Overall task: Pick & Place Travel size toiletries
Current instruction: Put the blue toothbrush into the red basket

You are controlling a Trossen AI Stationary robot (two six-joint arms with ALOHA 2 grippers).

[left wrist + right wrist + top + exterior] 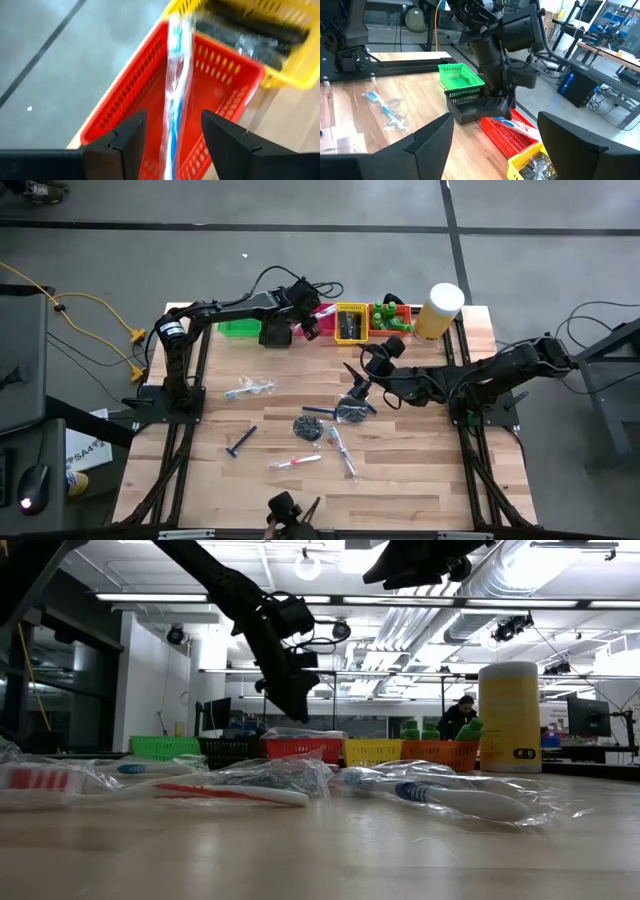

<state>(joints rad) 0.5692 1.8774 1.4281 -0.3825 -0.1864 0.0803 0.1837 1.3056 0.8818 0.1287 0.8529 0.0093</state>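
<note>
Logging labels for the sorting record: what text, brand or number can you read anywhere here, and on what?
Nothing is readable.
Yellow cylinder: a dark label patch near its base, too small to read.
Paper on the floor left of the table: print too blurred to read.
Wrapped toothbrushes: no legible marking.
Bins: no text.

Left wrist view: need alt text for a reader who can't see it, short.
A clear-wrapped blue and white toothbrush lies across the top of a red bin, resting on its rim, between the open jaws of the left gripper and untouched by them. A yellow bin holding dark wrapped items sits beside the red one, at the edge of a wooden table.
</note>
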